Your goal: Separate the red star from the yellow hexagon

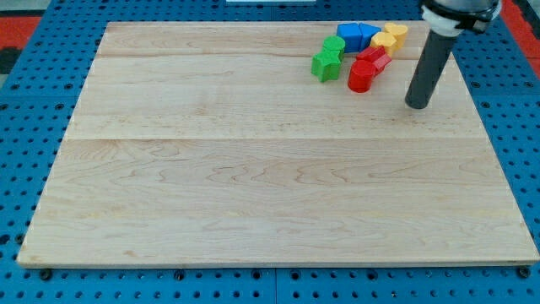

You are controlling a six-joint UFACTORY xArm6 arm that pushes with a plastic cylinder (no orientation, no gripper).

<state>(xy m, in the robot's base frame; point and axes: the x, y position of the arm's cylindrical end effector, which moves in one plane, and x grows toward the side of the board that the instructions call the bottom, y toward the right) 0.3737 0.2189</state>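
Camera view: my tip (417,105) rests on the tabletop (253,186), just right of the red star (372,57) touching the yellow hexagon (393,35); no pincer shows.

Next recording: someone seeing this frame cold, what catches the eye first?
First, the tight huddle of coloured blocks near the view's top right of the wooden board: green blocks, blue blocks, yellow blocks and red blocks packed against each other. Next, the dark rod coming down from the top right corner, my tip resting just to the view's right of the red blocks, apart from them.
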